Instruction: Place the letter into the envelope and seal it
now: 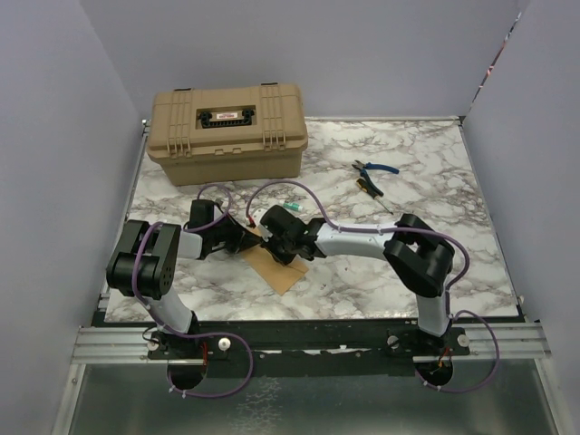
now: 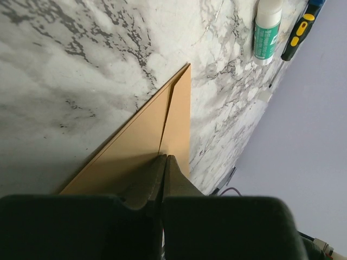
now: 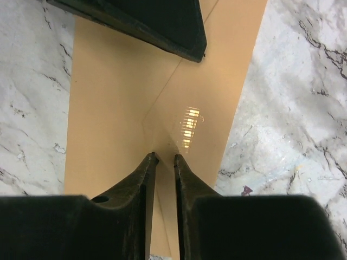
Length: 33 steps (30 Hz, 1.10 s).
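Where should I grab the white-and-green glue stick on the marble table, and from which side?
Grip the white-and-green glue stick across the middle of its round barrel, coming straight down from above. It lies flat on the marble table, so only its long sides are free. The yellow-and-black screwdriver lies well off to one side, so it leaves me room to open.

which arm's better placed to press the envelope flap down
right: the right gripper hangs by the flap point on the envelope, jaws nearly closed; the left gripper is shut at the envelope's edge, likely pinning it
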Available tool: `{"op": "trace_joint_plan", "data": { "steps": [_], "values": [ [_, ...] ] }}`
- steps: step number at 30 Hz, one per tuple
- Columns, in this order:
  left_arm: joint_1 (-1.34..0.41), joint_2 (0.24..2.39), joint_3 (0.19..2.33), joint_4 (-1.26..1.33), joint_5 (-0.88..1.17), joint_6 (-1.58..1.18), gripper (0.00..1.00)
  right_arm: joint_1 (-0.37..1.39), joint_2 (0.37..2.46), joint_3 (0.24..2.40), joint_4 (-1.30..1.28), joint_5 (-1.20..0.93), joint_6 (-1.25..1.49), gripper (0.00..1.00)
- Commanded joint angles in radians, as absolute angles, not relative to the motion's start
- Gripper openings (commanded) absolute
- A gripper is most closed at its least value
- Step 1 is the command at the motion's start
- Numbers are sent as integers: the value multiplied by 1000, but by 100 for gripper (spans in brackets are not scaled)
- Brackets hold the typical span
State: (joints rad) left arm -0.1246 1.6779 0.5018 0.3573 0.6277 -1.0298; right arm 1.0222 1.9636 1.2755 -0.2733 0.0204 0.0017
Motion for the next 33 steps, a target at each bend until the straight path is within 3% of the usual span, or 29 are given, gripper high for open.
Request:
{"op": "trace_joint_plan", "data": {
  "steps": [1,6,14,21,33],
  "values": [
    [-115,1744,475,165,466,-940,0,1027,1973,1188,-466,91,39,18],
    [-115,1751,482,159,470,-928,0,1025,1923,1154,-466,93,69,12],
    [-115,1747,491,155,475,-926,0,1022,1864,1252,-485,71,92,14],
    [-114,1736,493,156,481,-923,0,1009,1985,1464,-464,59,115,18],
    [-115,1737,492,159,492,-928,0,999,2169,1657,-476,117,180,7]
  ]
}}
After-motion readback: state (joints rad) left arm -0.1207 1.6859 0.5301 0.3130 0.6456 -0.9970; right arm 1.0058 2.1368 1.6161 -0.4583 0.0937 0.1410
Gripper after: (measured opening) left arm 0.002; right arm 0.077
